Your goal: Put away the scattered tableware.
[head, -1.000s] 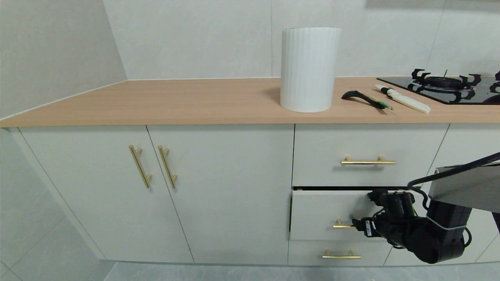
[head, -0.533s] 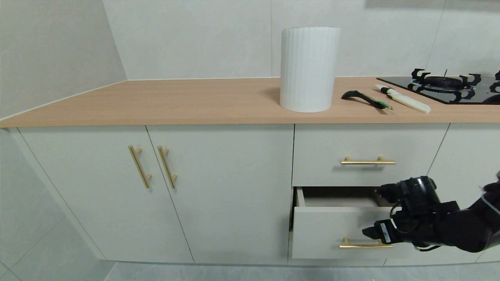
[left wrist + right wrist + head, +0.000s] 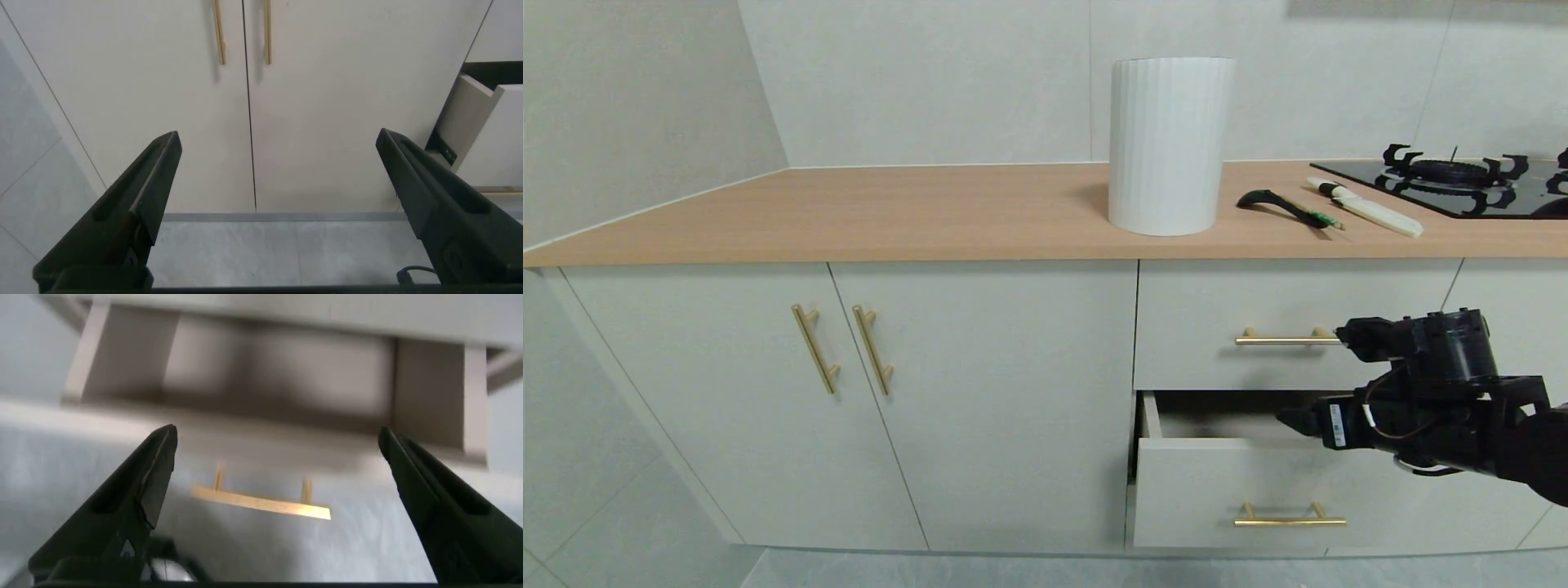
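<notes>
Head view | drawer [image 3: 1201, 490] stands out | right gripper [image 3: 1311, 376] spread wide above its front edge | left gripper [image 3: 278, 139] spread wide, facing cabinet doors [image 3: 327, 106]

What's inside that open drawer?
The open drawer shows bare pale walls and a shadowed inside with nothing visible in it. Its front panel hides the floor strip nearest it, so that part cannot be checked.
</notes>
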`<state>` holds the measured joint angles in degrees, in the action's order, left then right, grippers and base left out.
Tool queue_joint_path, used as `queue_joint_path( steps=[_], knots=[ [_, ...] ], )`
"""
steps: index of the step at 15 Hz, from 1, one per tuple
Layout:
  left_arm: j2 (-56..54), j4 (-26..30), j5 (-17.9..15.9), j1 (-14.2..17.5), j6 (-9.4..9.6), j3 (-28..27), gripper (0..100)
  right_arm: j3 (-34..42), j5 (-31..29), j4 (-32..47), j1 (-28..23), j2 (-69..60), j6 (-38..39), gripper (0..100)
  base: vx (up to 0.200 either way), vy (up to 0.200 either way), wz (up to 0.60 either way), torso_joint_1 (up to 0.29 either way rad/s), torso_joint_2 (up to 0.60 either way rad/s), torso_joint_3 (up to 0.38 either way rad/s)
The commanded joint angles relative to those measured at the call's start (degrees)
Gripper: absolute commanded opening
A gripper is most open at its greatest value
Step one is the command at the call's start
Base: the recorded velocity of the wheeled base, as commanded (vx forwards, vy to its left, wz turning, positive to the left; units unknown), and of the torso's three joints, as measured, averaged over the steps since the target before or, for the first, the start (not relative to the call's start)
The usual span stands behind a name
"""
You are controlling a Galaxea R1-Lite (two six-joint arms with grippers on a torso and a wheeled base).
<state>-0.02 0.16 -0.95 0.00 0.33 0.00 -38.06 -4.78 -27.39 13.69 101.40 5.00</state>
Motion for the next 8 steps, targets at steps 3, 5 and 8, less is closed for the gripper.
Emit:
queue_joint_path(
  steps=[3,5,8],
  knots=[
    [0.0,0.0,0.0,0.0,0.02,0.0,100,1.1,-3.0,-10.5,0.1,11.6,0.8,100,0.000,0.000,0.00,0.000,0.00,0.000],
    [0.0,0.0,0.0,0.0,0.02,0.0,100,1.0,-3.6,-11.8,0.1,14.1,0.8,100,0.000,0.000,0.00,0.000,0.00,0.000],
    [0.0,0.0,0.0,0.0,0.02,0.0,100,0.9,-3.7,-13.0,0.1,15.9,0.8,100,0.000,0.000,0.00,0.000,0.00,0.000]
  ],
)
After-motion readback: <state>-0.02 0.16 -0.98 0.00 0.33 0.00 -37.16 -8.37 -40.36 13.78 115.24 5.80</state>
